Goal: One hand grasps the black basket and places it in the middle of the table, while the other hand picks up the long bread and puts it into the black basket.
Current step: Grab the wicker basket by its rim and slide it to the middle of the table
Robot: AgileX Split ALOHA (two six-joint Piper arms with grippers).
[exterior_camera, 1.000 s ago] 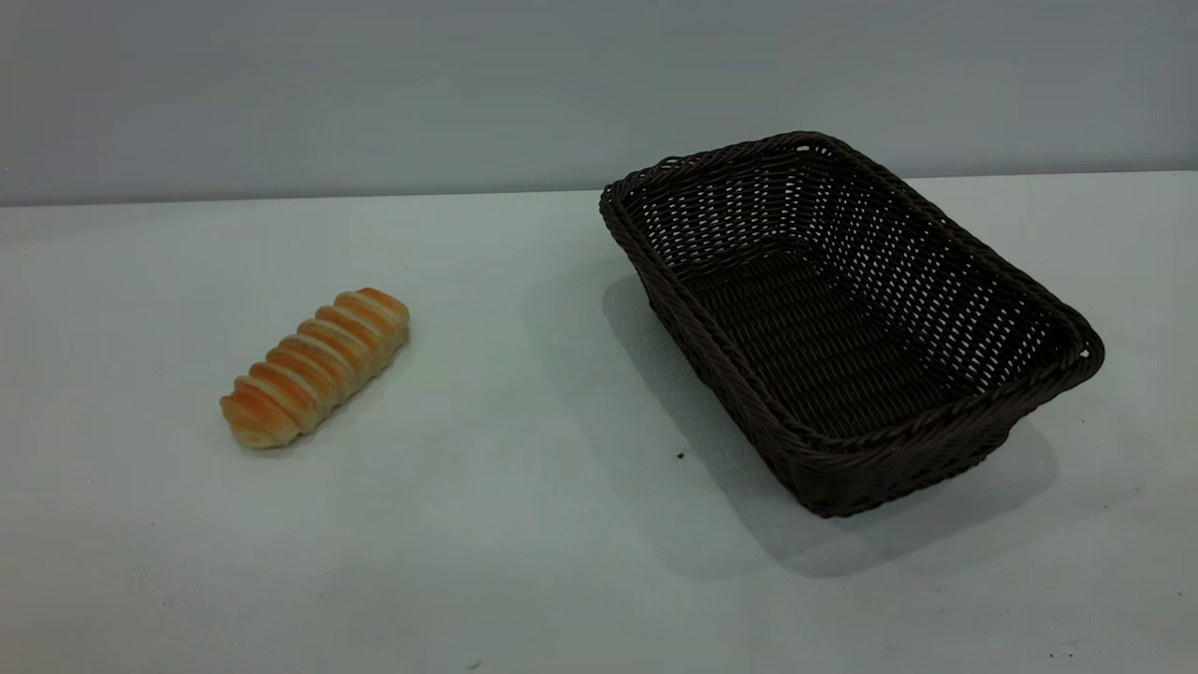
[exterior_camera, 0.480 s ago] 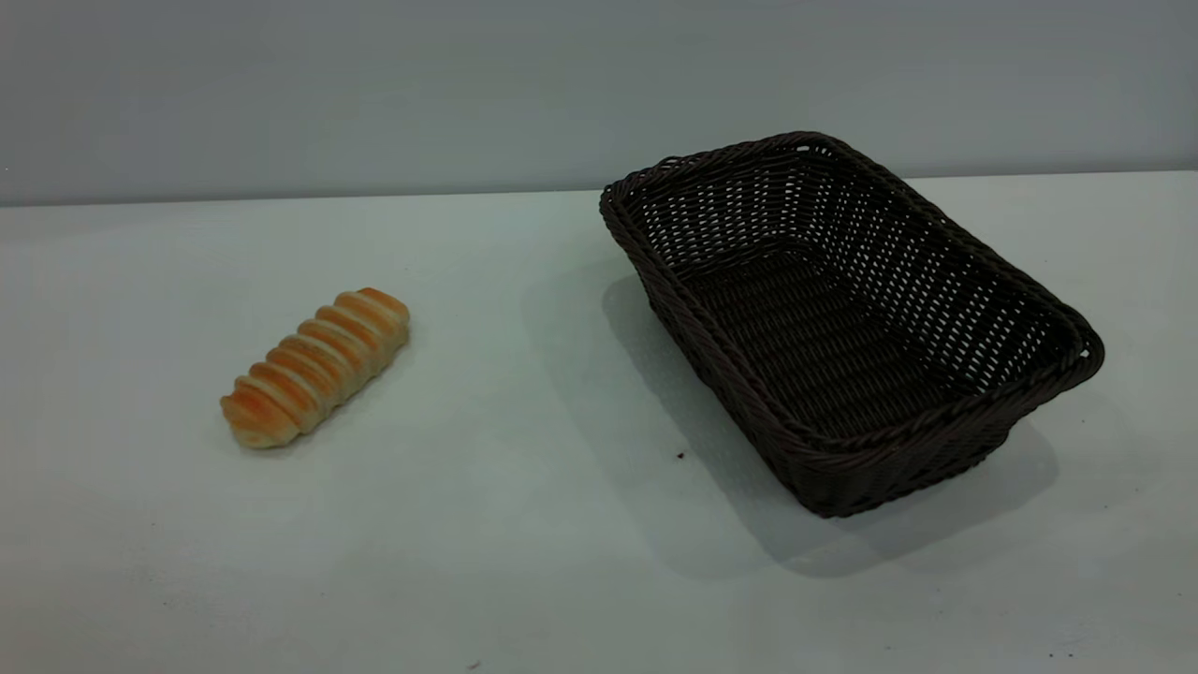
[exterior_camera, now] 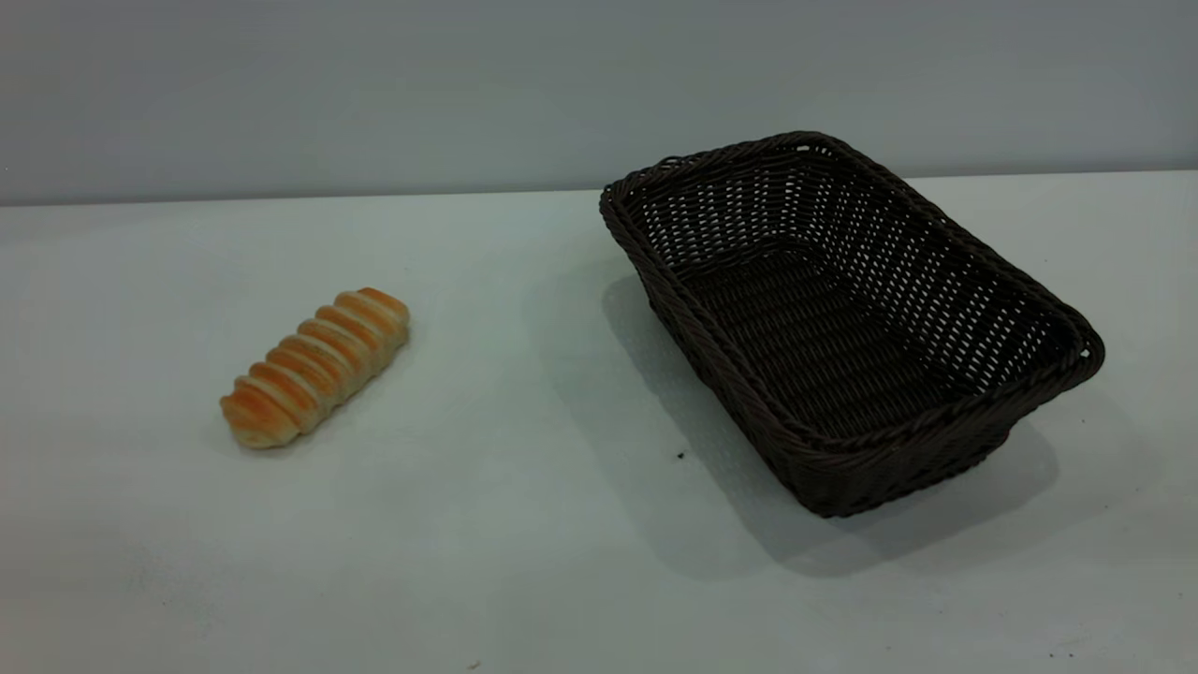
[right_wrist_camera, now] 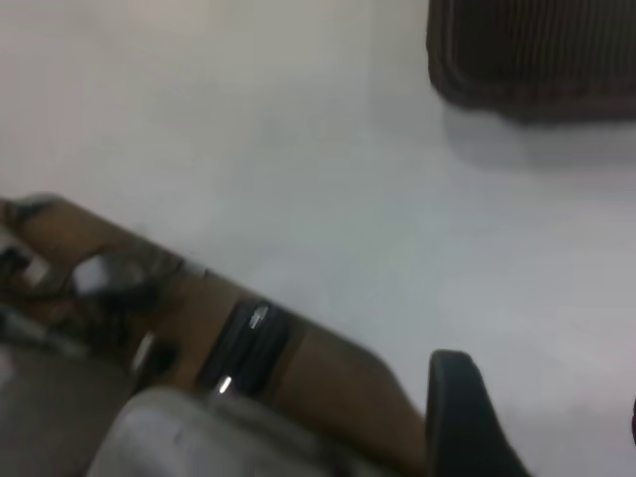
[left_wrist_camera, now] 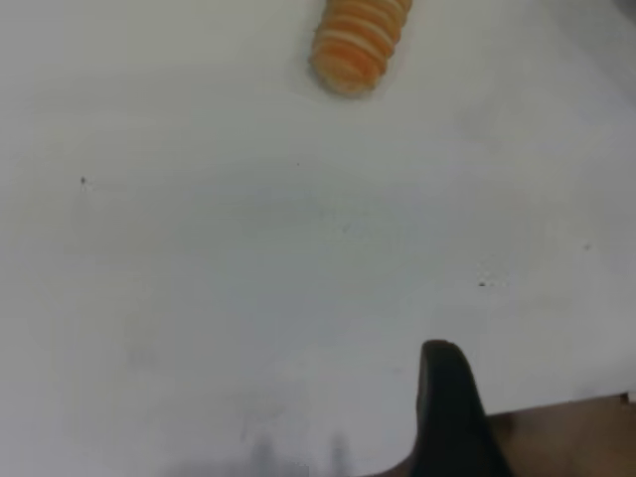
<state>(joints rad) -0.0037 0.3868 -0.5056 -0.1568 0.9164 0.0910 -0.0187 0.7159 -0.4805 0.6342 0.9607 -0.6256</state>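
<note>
**Light Basket, Soft Bread: Where to Take Hold**

The basket point(exterior_camera: 847, 323) sits on the right half of the table point(exterior_camera: 524, 524), angled, one short end toward the camera and the other toward the back wall. It is empty. The bread point(exterior_camera: 315, 367) lies well apart from it on the left half, also on a diagonal, flat on the tabletop.

Neither arm shows in the exterior view. In the left wrist view one dark fingertip of the left gripper point(left_wrist_camera: 449, 407) juts in at the edge, with the bread point(left_wrist_camera: 360, 42) well ahead of it; the other finger is out of sight, so I cannot tell how wide the gripper stands. The right wrist view likewise shows a single fingertip of the right gripper point(right_wrist_camera: 459, 412), with a corner of the basket point(right_wrist_camera: 532, 55) in the distance; its opening cannot be told either.

The basket looks light and fairly stiff, its openwork weave slightly springy. The braided rim is the likely hold: one finger inside, one outside, on the long side or short end nearest the right arm. Held off-centre it may tip or swing, so sliding could serve better than lifting.

The bread probably squashes easily and weighs little. Gripping across its narrow width near the middle, gently, should keep it level.
</note>
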